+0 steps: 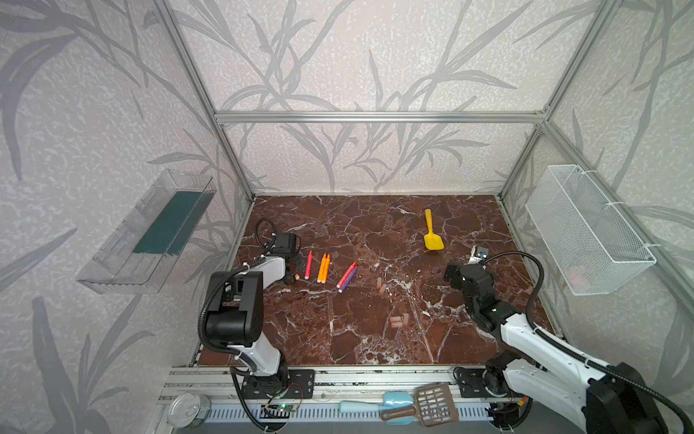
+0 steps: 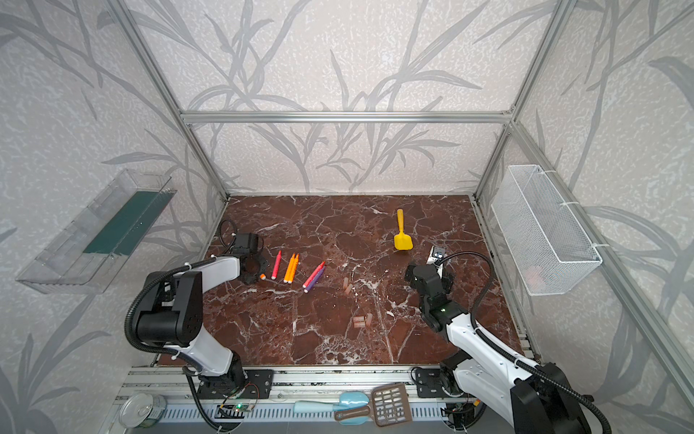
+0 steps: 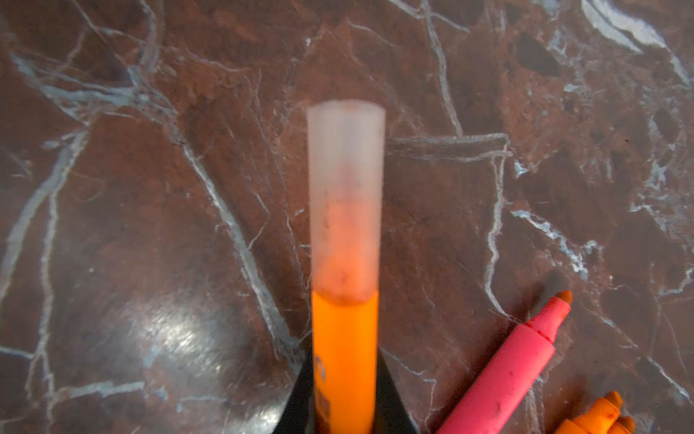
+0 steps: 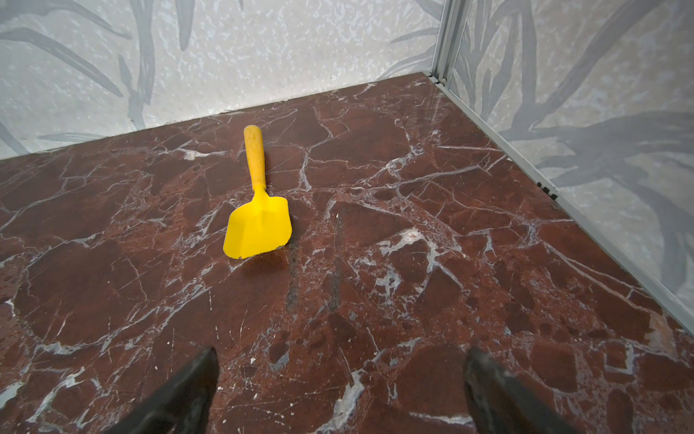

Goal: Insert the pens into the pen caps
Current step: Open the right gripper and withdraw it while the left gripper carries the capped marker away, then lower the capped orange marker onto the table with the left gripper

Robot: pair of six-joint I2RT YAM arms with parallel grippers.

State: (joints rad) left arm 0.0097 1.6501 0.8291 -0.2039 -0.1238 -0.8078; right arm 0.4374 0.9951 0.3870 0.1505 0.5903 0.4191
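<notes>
My left gripper (image 3: pixel 344 379) is shut on an orange pen (image 3: pixel 345 338), whose tip sits inside a translucent pen cap (image 3: pixel 346 195). In both top views this gripper (image 1: pixel 294 275) (image 2: pixel 259 276) hangs low at the left end of the row of pens. On the marble lie a red-pink pen (image 1: pixel 308 264) (image 3: pixel 514 368), two orange pens (image 1: pixel 323 268) (image 3: pixel 601 417), and a red-pink and a purple pen (image 1: pixel 347 276) side by side. Loose pen caps lie in two small groups (image 1: pixel 381 285) (image 1: pixel 399 320). My right gripper (image 4: pixel 341 360) (image 1: pixel 474 259) is open and empty over bare marble at the right.
A yellow toy shovel (image 1: pixel 432 236) (image 4: pixel 259 221) lies at the back right, ahead of my right gripper. A white wire basket (image 1: pixel 589 229) hangs on the right wall and a clear tray (image 1: pixel 146 233) on the left wall. Scoops (image 1: pixel 413 406) lie on the front rail.
</notes>
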